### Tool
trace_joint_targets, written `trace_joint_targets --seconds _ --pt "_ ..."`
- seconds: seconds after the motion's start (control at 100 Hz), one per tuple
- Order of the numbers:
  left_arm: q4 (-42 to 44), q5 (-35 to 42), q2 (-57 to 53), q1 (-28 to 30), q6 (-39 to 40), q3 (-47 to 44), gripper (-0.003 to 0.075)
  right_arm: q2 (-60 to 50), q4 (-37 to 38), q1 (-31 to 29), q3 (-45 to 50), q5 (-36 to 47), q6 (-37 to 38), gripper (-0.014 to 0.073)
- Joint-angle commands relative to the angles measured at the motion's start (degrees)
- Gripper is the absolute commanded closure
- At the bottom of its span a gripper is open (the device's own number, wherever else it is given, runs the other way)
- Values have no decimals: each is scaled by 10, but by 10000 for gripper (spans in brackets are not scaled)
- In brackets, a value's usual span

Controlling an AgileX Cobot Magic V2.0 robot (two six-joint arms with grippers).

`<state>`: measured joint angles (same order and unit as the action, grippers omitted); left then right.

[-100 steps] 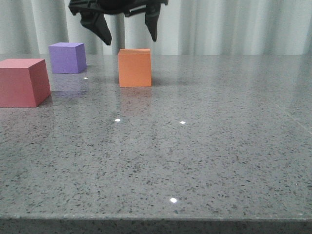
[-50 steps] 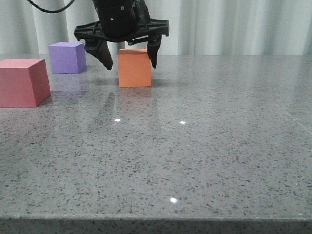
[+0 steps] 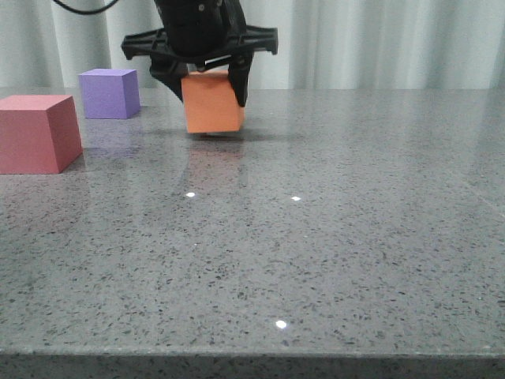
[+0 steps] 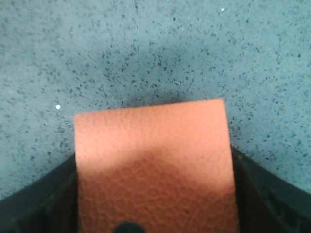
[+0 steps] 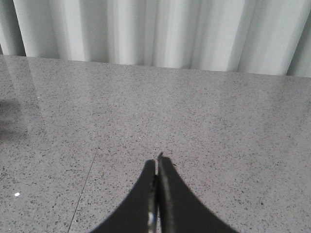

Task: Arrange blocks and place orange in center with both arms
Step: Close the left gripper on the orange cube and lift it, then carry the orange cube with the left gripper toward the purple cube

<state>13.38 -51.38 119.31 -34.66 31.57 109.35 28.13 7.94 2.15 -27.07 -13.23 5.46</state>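
Three matte cubes on the speckled grey tabletop.
The orange cube point(image 3: 212, 103) sat slightly tilted, lifted just clear; the red-pink cube point(image 3: 37, 133) rested far left, the purple cube point(image 3: 109, 93) behind it.

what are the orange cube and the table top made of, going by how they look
Orange cube: probably foam or soft rubbery plastic, matte. The left wrist view shows a fine pebbled, leather-like grain and no shine.

Table top: looks like polished stone or a quartz-type composite, grey with dark speckles. It is glossy, with bright light spots and a faint orange reflection under the cube. A speckled laminate cannot be ruled out.
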Motion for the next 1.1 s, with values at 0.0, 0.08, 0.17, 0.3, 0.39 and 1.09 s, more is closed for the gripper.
trace_joint_targets --seconds 0.0,0.08,0.17,0.3,0.39,1.09 --pt "20 23 -60 -6 0 20 315 0 6 -3 -16 41 -3 662" --pt "20 19 -80 -6 -21 20 315 0 6 -3 -16 41 -3 662" --pt "23 5 -102 -2 -37 20 315 0 6 -3 -16 41 -3 662" --pt "29 -10 -144 14 -59 11 315 0 6 -3 -16 41 -3 662" --pt "32 -10 -176 29 -75 -7 315 0 6 -3 -16 41 -3 662" --pt "-104 101 -280 216 -267 -189 315 0 6 -3 -16 41 -3 662"
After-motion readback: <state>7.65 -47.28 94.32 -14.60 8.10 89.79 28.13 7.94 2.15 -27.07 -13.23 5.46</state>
